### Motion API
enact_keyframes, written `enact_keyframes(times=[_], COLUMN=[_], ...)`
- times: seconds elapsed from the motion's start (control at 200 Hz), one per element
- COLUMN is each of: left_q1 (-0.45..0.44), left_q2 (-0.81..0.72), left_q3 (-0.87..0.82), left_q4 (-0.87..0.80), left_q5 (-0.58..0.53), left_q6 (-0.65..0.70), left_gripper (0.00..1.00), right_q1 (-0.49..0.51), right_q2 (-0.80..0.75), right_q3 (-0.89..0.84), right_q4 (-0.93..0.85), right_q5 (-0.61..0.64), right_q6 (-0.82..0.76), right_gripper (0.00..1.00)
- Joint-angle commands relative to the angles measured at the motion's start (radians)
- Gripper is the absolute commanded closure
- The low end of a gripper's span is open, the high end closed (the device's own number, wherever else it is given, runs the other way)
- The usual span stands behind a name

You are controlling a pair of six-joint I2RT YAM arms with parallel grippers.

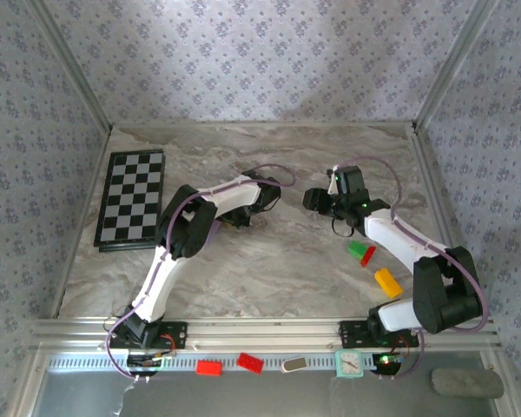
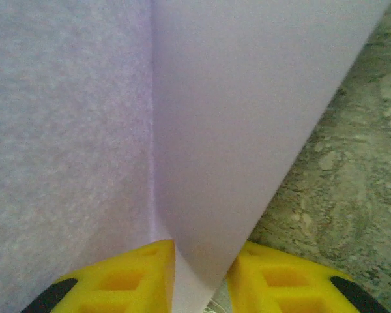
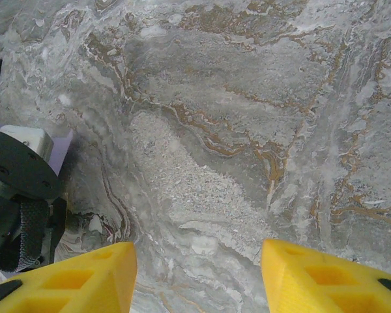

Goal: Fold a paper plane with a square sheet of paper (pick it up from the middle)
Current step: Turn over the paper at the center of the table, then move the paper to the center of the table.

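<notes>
top external view: a marbled surface (image 1: 269, 269) is seen, with a black-and-white checkerboard (image 1: 130, 200) laid flat near its nine o'clock edge. the left gripper (image 1: 237, 219) is lowered close to the middle of the surface. the right gripper (image 1: 316, 201) is held at its three o'clock, apart from it. what lies under the left gripper cannot be made out here. a green block (image 1: 357, 250) and a red block (image 1: 368, 255) are found touching each other at five o'clock of the right gripper. a yellow block (image 1: 386, 282) is placed near them, further along the same direction.

left wrist view: the sheet of paper (image 2: 247, 130), pale lilac, is seen close up. a straight crease is run through it from twelve to six o'clock, and the flap on the three o'clock side is bounded by a slanted edge. its narrow lower end is set between the yellow fingers (image 2: 117, 283) of the left gripper (image 2: 201, 290), which are parted a little. whether the paper is touched by them cannot be told. the surface is shown from three to five o'clock.

right wrist view: the yellow fingers (image 3: 72, 280) of the right gripper (image 3: 199, 277) are held well apart, with bare surface seen between them. at nine o'clock the black wrist of the left arm (image 3: 13, 169) is seen, with a sliver of lilac paper just beside it.
</notes>
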Motion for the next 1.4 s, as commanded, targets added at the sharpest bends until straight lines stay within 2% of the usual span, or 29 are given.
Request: enact_keyframes(times=[0.0, 0.395, 0.57, 0.69, 0.81, 0.895, 1.019, 1.154, 1.289, 1.394], left_q1=[-0.018, -0.042, -0.056, -0.037, 0.032, 0.087, 0.156, 0.209, 0.239, 0.239], left_q2=[-0.034, -0.241, -0.372, -0.464, -0.515, -0.524, -0.501, -0.460, -0.414, -0.388], left_q3=[0.006, -0.128, -0.256, -0.348, -0.442, -0.489, -0.513, -0.509, -0.508, -0.507], left_q4=[0.091, 0.277, 0.402, 0.451, 0.517, 0.566, 0.610, 0.614, 0.621, 0.634], left_q5=[0.191, 0.394, 0.547, 0.543, 0.553, 0.569, 0.602, 0.570, 0.564, 0.602], left_q6=[-0.016, -0.067, -0.109, -0.126, -0.131, -0.128, -0.122, -0.114, -0.102, -0.089], left_gripper=[0.69, 0.59, 0.53, 0.45, 0.38, 0.34, 0.33, 0.32, 0.31, 0.32], right_q1=[-0.009, -0.031, -0.038, -0.038, -0.033, -0.024, -0.008, 0.001, 0.005, 0.006], right_q2=[0.008, 0.010, 0.021, 0.038, 0.060, 0.076, 0.091, 0.101, 0.105, 0.109], right_q3=[-0.010, -0.033, -0.036, -0.038, -0.037, -0.031, -0.027, -0.025, -0.021, -0.015], right_q4=[0.013, 0.048, 0.056, 0.076, 0.103, 0.111, 0.118, 0.117, 0.110, 0.103], right_q5=[-0.010, -0.043, -0.057, -0.081, -0.112, -0.128, -0.134, -0.140, -0.143, -0.142], right_q6=[0.022, 0.050, 0.053, 0.060, 0.068, 0.070, 0.077, 0.081, 0.083, 0.081], right_gripper=[0.45, 0.46, 0.45, 0.45, 0.44, 0.43, 0.43, 0.43, 0.43, 0.43])
